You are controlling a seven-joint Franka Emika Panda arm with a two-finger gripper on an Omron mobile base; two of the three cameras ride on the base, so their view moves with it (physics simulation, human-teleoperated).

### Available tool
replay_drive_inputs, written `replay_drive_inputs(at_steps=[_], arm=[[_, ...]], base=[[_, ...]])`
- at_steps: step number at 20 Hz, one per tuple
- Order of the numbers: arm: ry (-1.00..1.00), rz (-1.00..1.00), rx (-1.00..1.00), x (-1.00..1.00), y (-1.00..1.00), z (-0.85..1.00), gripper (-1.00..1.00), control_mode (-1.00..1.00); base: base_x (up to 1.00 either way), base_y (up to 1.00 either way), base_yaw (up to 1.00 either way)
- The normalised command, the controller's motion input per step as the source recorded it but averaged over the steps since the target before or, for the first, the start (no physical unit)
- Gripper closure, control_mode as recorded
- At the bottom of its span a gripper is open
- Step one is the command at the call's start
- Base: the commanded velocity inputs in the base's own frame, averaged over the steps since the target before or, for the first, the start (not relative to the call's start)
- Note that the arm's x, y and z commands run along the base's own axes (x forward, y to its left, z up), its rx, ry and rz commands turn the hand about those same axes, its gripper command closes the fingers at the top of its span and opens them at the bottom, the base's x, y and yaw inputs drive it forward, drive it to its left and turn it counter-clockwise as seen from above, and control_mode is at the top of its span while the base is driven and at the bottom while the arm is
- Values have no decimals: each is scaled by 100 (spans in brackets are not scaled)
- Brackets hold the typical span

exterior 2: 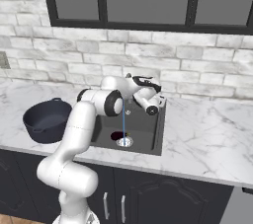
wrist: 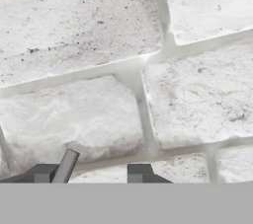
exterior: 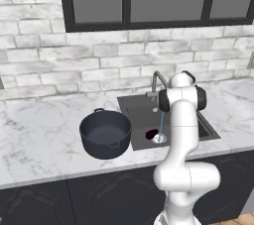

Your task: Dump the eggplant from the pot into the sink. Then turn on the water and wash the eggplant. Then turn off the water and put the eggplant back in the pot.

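here the gripper (wrist: 89, 172) is nearly closed, empty; water (exterior: 161, 125) falls beside the eggplant (exterior: 151, 134) in the sink (exterior: 141, 115).

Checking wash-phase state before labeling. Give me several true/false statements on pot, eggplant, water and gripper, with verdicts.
1. The pot stands upright on the counter, left of the sink. True.
2. The eggplant lies in the pot. False: it lies in the sink by the drain.
3. A thin stream of water falls into the sink. True.
4. The gripper holds the eggplant. False: it is near the faucet, facing the brick wall, with a grey rod beside one finger.
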Motion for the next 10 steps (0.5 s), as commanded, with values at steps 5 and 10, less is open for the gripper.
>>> replay_drive_inputs(at_steps=[5, 10], arm=[[10, -1, 5, 0, -67, -25, 100, -100], [4, 0, 5, -11, -37, -4, -100, -100]], base=[[0, 0, 0], [0, 0, 0]])
